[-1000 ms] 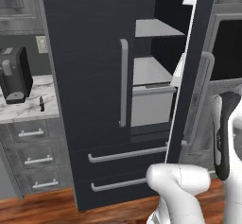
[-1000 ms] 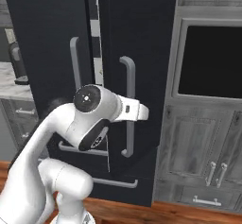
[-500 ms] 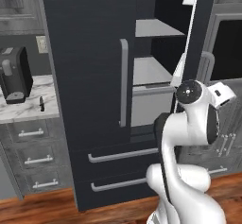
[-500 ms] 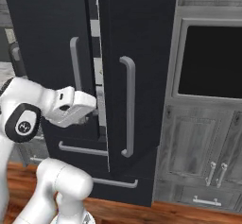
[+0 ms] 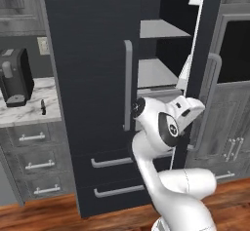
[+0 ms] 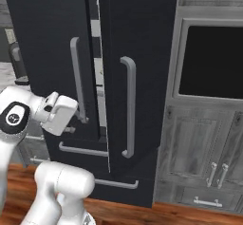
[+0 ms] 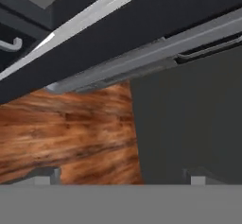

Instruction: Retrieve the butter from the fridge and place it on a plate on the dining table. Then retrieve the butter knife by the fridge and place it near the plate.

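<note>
Two tall doors of the fridge (image 5: pixel 93 79) dominate the kitchen, the right-hand one (image 5: pixel 207 54) swung out edge-on so that pale shelves (image 5: pixel 161 28) show in the gap between them. No butter can be made out on those shelves from where the cameras stand. Grey wood-grain cabinets (image 6: pixel 199 148) and a dark wall oven (image 6: pixel 211 62) flank the unit on the right; a marble counter (image 5: pixel 24 110) with a black coffee machine (image 5: pixel 13 76) sits to the left. On that counter, just beside the fridge's side, stands the butter knife (image 5: pixel 43 106), a slim dark sliver, untouched.

The white arm (image 5: pixel 161 127) folds across the lower front of the fridge, its wrist turned toward the opening. The hand (image 6: pixel 76 123) hangs low in front of the open right door, near its edge, jaws spread wide and holding nothing; its own camera looks down past the door's bottom edge to the wooden floor (image 7: pixel 71 133).

Room is tight. The gap between the doors looks narrow, and the arm's elbow sits close to the open door's edge, so a reach for the shelves could clip that door or the handles. The hand must also climb well above its present height before any shelf is within reach.
</note>
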Robot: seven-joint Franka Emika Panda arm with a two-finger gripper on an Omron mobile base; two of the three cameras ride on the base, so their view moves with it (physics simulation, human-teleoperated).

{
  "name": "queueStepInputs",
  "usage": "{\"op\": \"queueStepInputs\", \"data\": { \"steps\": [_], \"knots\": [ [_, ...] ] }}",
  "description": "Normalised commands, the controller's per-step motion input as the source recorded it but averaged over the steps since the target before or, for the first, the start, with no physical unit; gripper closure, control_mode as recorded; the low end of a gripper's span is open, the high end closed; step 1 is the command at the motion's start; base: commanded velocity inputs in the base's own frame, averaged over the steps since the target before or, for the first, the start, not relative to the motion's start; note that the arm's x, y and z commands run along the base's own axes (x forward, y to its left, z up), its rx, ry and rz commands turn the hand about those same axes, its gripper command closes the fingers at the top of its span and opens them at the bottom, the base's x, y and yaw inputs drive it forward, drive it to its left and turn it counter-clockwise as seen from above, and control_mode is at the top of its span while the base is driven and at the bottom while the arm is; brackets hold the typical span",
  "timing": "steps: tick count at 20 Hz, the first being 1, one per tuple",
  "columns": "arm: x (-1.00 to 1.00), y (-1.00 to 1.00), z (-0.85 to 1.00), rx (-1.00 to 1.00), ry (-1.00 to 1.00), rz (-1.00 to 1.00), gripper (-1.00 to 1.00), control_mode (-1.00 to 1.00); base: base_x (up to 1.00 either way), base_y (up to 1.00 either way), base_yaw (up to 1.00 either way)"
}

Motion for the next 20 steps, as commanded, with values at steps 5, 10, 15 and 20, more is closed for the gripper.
{"op": "queueStepInputs", "data": {
  "steps": [5, 10, 15, 20],
  "knots": [
    [0.88, 0.38, -0.29, -0.17, 0.29, 0.0, -1.0, -1.0, 0.0, 0.0, 0.0],
    [0.88, -0.06, -0.44, 0.0, 0.27, 0.04, -1.0, -1.0, 0.0, 0.0, 0.0],
    [0.72, -0.19, -0.45, 0.0, 0.34, 0.05, -1.0, -1.0, 0.0, 0.0, 0.0],
    [0.78, -0.18, -0.36, 0.0, 0.31, 0.04, -1.0, -1.0, 0.0, 0.0, 0.0]
  ]
}}
